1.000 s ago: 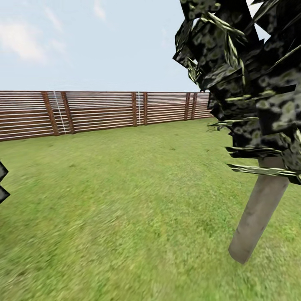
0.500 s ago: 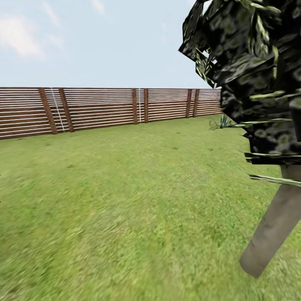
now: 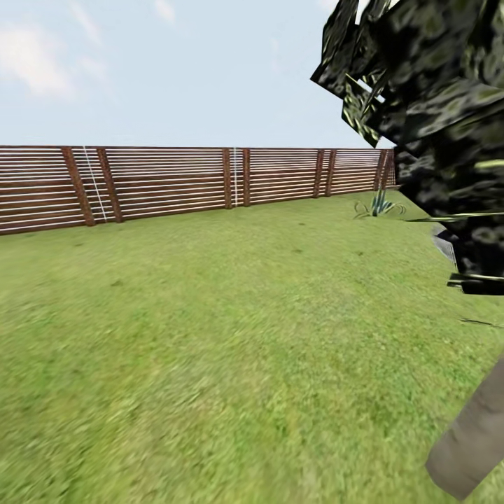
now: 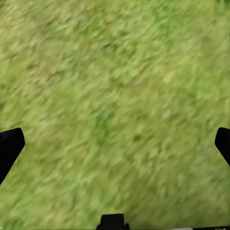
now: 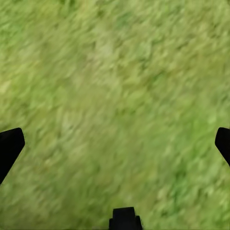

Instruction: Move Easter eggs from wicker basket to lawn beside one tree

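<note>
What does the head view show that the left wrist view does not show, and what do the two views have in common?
The head view shows a wooden slat fence along the far edge of the garden, a pale blue sky with thin clouds, a dark-leaved tree at the right with a grey-brown trunk, and a small spiky plant near the fence.

The left wrist view shows the left gripper, its two dark fingertips set wide apart with nothing between them.

Both views share the lawn, short mottled green grass.

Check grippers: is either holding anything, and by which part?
Nothing held. Left gripper and right gripper are both open, with just blurry green lawn between their fingers.
</note>
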